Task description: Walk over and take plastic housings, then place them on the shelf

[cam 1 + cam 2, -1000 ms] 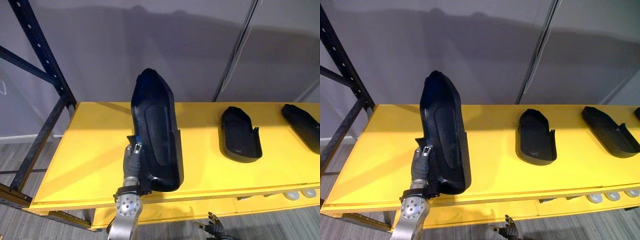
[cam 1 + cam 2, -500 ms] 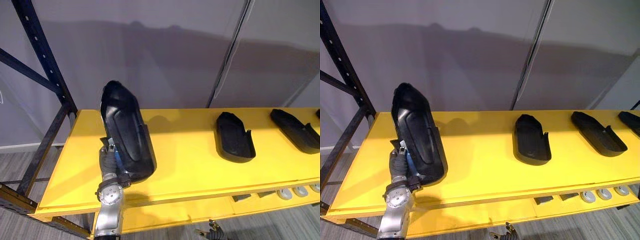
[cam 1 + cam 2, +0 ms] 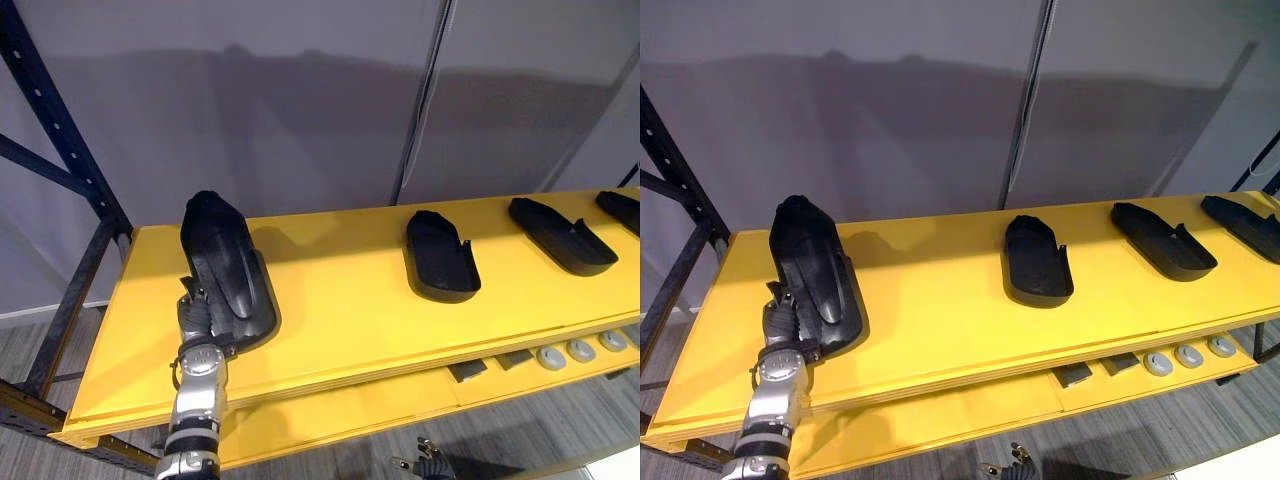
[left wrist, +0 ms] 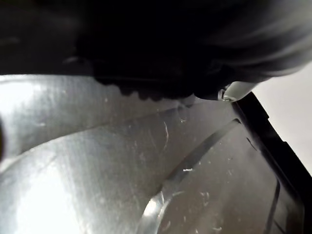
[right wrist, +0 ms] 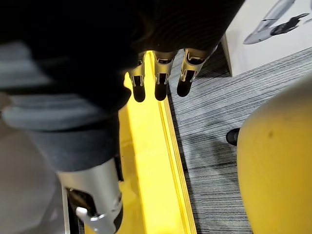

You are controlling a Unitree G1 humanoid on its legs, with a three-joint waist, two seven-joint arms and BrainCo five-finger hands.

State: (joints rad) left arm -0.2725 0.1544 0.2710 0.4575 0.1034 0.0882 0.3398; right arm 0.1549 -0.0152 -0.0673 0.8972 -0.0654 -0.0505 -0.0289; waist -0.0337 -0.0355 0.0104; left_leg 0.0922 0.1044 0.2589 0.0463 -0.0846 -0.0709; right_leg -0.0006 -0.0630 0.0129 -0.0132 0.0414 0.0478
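Left eye view: a long yellow shelf board [image 3: 350,310] set in a dark metal rack [image 3: 60,160] carries four dark moulded shells in a row. The black plastic housing [image 3: 228,272], long and shoe-shaped, lies lengthwise near the board's left end. A second housing [image 3: 440,257] sits around the middle, well apart from it. A third housing [image 3: 560,235] and a fourth housing [image 3: 622,210] follow toward the right end. Small round silver discs [image 3: 565,352] sit on a lower ledge under the board's right part. The left hand [image 3: 200,318] comes up over the front edge, its fingers curled at the left side edge of the black plastic housing.

Right eye view: the left forearm stands almost upright below the front edge, with the wrist just above it. I cannot tell whether the held shell's underside touches the board.

Left wrist view: the hand's dark ribbed cover sits close against the housing's glossy, scratched surface, which has a curved raised rib across it.

Right wrist view: the right hand [image 5: 161,73] hangs low with its fingers straight and side by side, holding nothing. Past them show the shelf's yellow front edge and a grey striped carpet [image 5: 209,146].
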